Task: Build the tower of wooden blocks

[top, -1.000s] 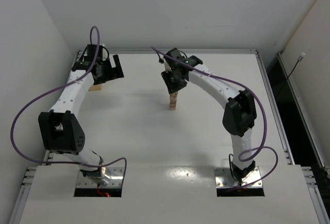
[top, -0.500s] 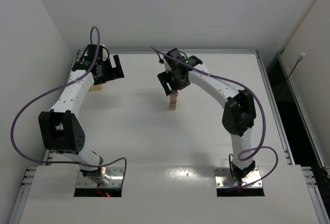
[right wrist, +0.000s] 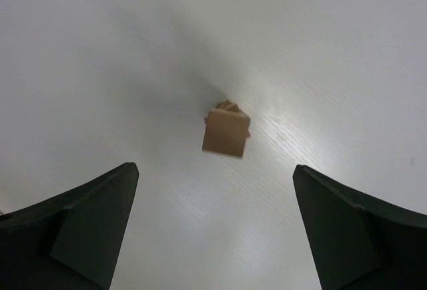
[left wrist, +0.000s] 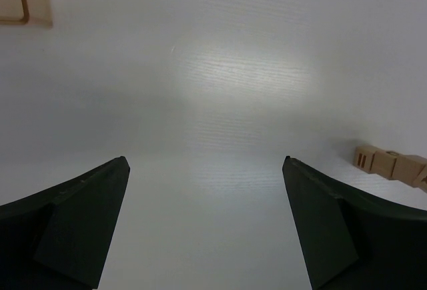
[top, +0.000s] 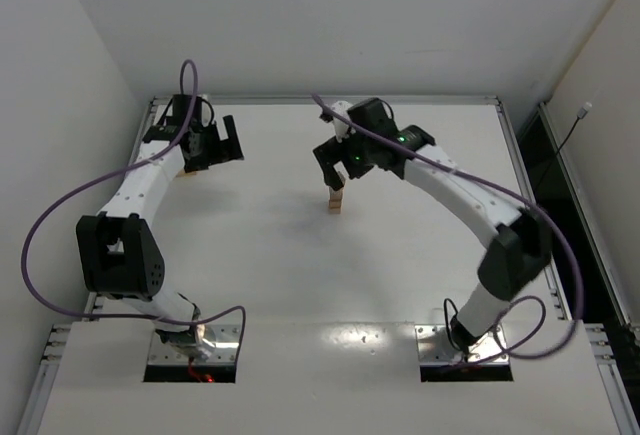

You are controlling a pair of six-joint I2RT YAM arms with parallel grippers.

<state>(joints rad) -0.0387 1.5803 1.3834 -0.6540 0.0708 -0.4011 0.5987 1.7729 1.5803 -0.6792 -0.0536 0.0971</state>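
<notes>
— Where does the tower [top: 335, 198] stand?

— Upright on the desk [top: 270, 255], a little beyond its middle, one cube wide. From above I cannot count its cubes for certain.

— And the right pincer [top: 345, 160]?

— It hangs over the tower, clear of it. Its jaws are spread wide with nothing between them. The right wrist view looks down past both dark fingers [right wrist: 80, 223] onto the tan top cube, which sits between them and further ahead, touching neither.

— The left pincer [top: 215, 143]?

— Over the far left part of the desk, well apart from the tower. Its jaws are also wide apart and it has hold of nothing; only bare white desk shows between its fingers in the left wrist view.

— Any other things?

— One shallow tan tray lies on the desk just beside the left pincer, partly under the arm. In the left wrist view it fills the top left corner, cut by the edge. That view also catches the tower at its right edge, just above the right finger, with a dark mark on one cube.
</notes>
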